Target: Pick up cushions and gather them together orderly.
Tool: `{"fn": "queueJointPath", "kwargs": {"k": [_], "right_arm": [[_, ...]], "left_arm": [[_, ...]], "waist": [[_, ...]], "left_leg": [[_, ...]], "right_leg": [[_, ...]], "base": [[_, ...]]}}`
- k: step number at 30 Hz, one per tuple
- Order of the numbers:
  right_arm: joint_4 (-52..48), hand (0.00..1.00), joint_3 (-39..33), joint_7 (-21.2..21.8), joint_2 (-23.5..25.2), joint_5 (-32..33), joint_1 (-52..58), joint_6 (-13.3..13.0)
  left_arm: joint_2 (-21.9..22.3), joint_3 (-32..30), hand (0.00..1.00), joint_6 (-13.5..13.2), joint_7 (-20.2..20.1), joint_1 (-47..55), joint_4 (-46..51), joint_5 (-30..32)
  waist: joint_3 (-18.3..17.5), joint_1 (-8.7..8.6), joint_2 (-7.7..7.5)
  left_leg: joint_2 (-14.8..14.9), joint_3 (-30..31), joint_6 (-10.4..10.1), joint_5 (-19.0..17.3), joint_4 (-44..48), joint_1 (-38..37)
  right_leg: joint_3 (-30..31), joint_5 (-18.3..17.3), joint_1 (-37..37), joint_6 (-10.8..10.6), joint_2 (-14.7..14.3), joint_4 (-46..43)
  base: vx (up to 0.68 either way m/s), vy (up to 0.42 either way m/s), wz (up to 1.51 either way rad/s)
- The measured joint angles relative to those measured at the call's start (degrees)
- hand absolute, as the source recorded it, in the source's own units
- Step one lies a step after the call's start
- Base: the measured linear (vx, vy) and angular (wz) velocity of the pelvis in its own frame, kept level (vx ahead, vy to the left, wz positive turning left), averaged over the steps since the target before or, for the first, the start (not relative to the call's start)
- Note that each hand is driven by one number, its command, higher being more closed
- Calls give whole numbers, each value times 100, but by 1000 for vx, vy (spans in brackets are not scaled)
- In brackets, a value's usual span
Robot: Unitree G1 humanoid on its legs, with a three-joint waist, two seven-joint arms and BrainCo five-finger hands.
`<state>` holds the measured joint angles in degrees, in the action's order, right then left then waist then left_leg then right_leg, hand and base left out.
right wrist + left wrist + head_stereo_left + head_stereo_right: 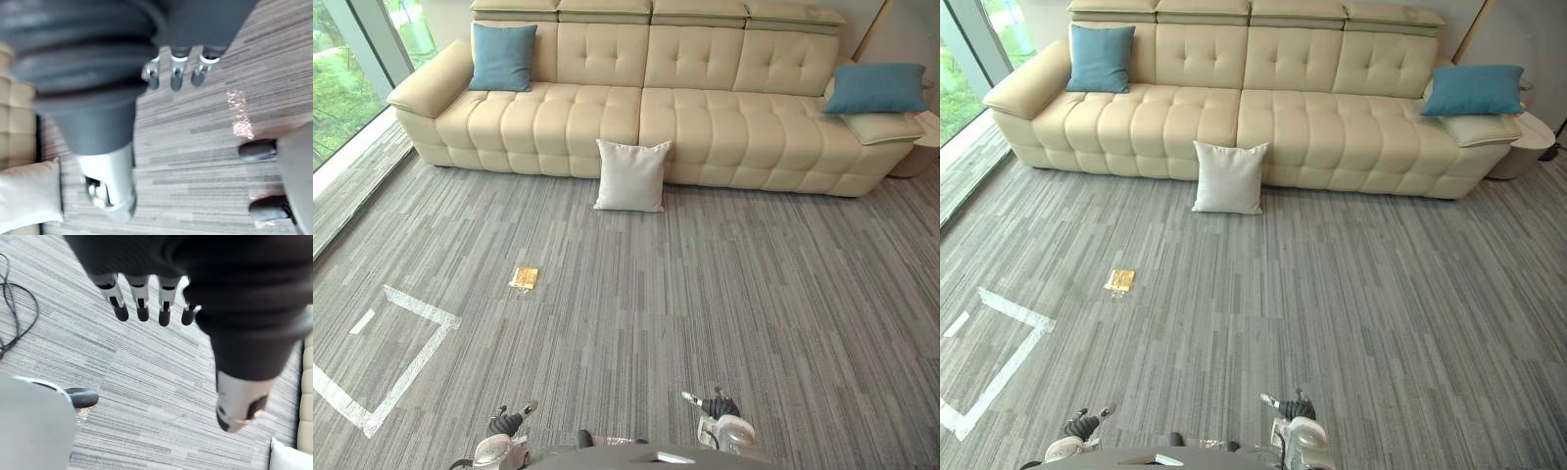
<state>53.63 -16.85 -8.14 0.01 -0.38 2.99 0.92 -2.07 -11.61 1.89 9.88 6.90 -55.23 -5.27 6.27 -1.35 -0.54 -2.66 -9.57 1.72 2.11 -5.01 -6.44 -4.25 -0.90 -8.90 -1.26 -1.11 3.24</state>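
Observation:
A white cushion [631,175] stands on the grey carpet, leaning against the front of the cream sofa [705,117]. One blue cushion [503,57] rests upright at the sofa's left end, and another blue cushion [874,88] lies on its right armrest. Both hands hang low and near me, far from all the cushions. My left hand [509,423] has straight fingers [142,301] over bare carpet and holds nothing. My right hand [717,406] is also open and empty, fingers [176,76] extended. The white cushion's edge [27,196] shows past the right thumb.
A small yellow flat item [525,278] lies on the carpet left of centre. White tape lines [406,357] mark a square on the floor at the left. Tall windows [342,78] run along the left wall. A round side table [925,147] stands by the sofa's right end.

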Motion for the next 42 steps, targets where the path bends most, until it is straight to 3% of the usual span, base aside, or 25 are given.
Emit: {"fn": "queueJointPath", "kwargs": {"k": [10,22,42], "right_arm": [[247,0,-473,5,8,2,25,141],[421,0,-813,4,60,7,-52,165],[587,0,-804,8,45,14,-111,163]], "left_arm": [[209,-642,0,24,-23,-87,-158,114],[246,-631,0,24,-35,-121,-175,215],[197,-402,0,18,-157,-234,-284,214]], "waist": [[1,84,5],[1,132,7],[26,175,17]], "left_leg": [[-3,-76,-13,-66,-2,-55],[-91,-109,9,-149,-2,-129],[-84,-122,7,-178,-3,69]], "right_leg": [[14,-30,-56,-22,15,-6],[-1,-102,-109,-58,107,-13],[-71,-146,107,-45,108,-53]], "base": [[-25,-10,-2],[17,-8,0],[-29,-31,0]]}}
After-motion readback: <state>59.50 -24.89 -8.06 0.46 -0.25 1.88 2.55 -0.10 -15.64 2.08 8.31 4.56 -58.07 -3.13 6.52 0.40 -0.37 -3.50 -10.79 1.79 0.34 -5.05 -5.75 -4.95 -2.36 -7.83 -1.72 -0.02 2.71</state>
